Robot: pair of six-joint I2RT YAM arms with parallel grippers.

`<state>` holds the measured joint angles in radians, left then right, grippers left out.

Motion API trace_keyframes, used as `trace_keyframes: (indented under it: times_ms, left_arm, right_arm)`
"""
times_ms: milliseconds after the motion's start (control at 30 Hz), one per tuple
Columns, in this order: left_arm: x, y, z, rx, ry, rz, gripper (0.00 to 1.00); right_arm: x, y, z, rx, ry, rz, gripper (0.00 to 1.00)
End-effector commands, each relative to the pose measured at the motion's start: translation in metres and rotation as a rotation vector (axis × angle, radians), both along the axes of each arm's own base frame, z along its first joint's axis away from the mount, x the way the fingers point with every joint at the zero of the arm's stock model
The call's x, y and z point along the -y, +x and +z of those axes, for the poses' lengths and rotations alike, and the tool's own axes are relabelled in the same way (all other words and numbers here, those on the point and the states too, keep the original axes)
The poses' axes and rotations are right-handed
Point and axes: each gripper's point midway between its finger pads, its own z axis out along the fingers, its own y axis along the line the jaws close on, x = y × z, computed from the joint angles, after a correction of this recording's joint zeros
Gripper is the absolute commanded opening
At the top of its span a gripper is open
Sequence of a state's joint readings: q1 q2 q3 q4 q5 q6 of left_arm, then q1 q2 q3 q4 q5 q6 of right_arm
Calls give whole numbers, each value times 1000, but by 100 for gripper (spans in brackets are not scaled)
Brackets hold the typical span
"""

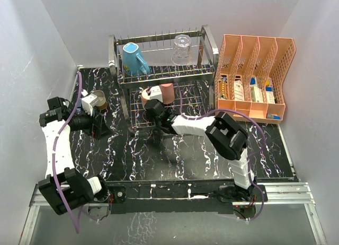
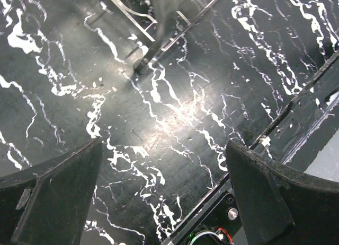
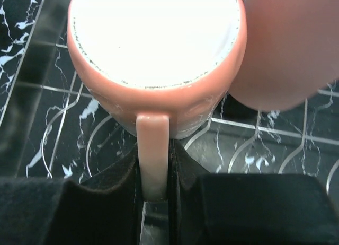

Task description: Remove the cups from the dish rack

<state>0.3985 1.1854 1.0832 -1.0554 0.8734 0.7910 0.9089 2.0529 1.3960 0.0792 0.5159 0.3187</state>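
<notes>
On the lower tier of the dish rack [image 1: 209, 43], my right jaws are clenched on the handle [image 3: 152, 155] of the pale pink mug [image 3: 159, 59]. The handle runs straight down between the two pads, which press it from both sides. The mug's body sits just past the tips, with its white underside facing my wrist camera. Right beside it, touching or nearly so (can't tell which), is the salmon-red tumbler [image 3: 291, 49], cut off by the frame edge and pretty blurry. Both sit on the wavy rack wires [image 3: 254, 129]. From above, the teal mug [image 1: 135, 58] and the clear glass tumbler [image 1: 181, 49] are up on the top tier, well apart from each other. My left jaws are released and spread wide over the marbled black worktop [image 2: 185, 96], off to the left of the rack with nothing between them. A blurred rack foot [image 2: 142, 64] shows at the top of that wrist view. Two more cups [image 1: 94, 102] sit on the worktop by my left arm, but they overlap and are too small for me to sort out. No readable writing on any cup. The stuff in the orange file organiser [image 1: 254, 49] has labels, but they're far too tiny to read.
</notes>
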Motion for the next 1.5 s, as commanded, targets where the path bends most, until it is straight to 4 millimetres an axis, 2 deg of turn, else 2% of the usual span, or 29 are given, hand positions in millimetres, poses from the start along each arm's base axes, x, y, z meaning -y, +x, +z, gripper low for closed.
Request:
trace_keyframes:
  times_ms: [0, 133, 400, 533, 633, 800, 900, 1167, 1300, 1467]
  left_arm:
    - [29, -15, 19, 121, -85, -142, 97]
    - [45, -27, 26, 167, -108, -225, 97]
    - [57, -31, 25, 226, -38, -303, 97]
    - [65, -21, 25, 243, -27, -269, 97]
    - [79, -15, 30, 258, -26, -293, 97]
    - [95, -24, 22, 279, 60, -402, 97]
    - [97, -28, 27, 364, 94, -443, 97]
    - [97, -27, 37, 671, 203, -543, 95]
    - [101, -25, 47, 781, 212, -561, 93]
    - [108, -28, 57, 833, 179, -583, 91]
  right_arm:
    - [3, -8, 50, 53, 188, -31, 8]
    - [14, -27, 50, 1, 266, -40, 8]
    - [24, -61, 95, -34, 447, 14, 8]
    - [30, -71, 105, -57, 470, 16, 8]
    - [29, -80, 112, -82, 515, 36, 8]
    - [25, -103, 123, -175, 601, 93, 8]
    - [25, -126, 128, -251, 669, 147, 8]
    - [30, -185, 157, -448, 943, 258, 8]
    - [22, -203, 168, -562, 1061, 310, 8]
    - [8, -226, 178, -739, 1222, 410, 8]
